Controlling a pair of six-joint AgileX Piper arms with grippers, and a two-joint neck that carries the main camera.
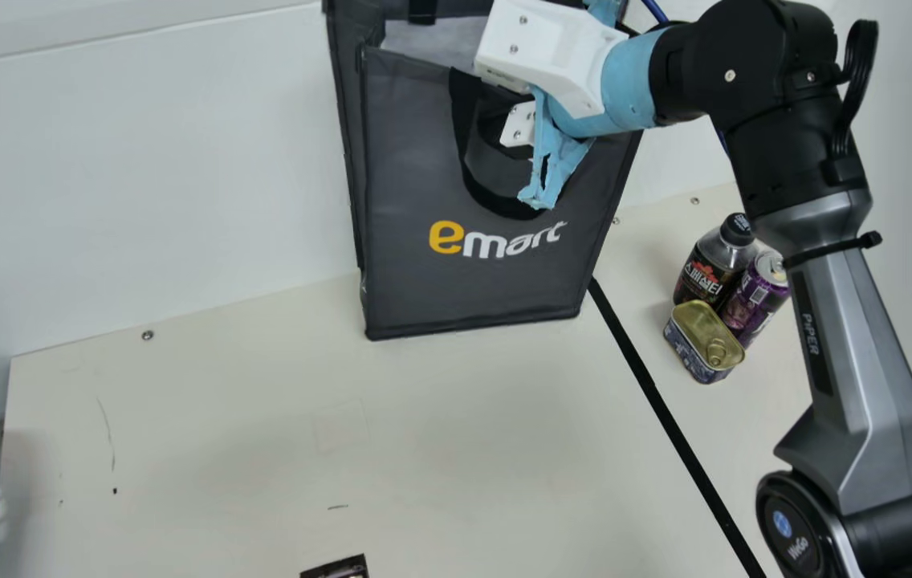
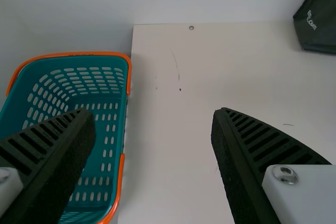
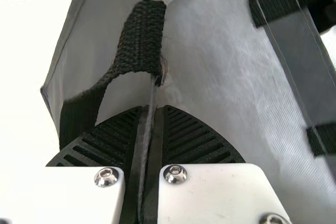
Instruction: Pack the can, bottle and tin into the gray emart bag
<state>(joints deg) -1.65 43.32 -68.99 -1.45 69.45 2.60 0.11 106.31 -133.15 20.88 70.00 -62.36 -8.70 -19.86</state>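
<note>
With right pincer [image 3: 152, 110] pinching the rim [image 3: 153, 95] of the gray emart bag [image 1: 472, 285] and left pincer [image 2: 154, 113] spread, pull slowly to avoid tipping.

Bottle [image 1: 707, 269], purple can [image 1: 755, 297], gold-lidded tin [image 1: 701, 333] — clustered upright outside open gray bag [image 1: 416, 160]

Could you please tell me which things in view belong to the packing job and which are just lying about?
For the job:
- bag
- can
- bottle
- tin

Just lying about:
- basket
- black strip
- dark item at the main view's bottom edge, too cut off to name
</note>
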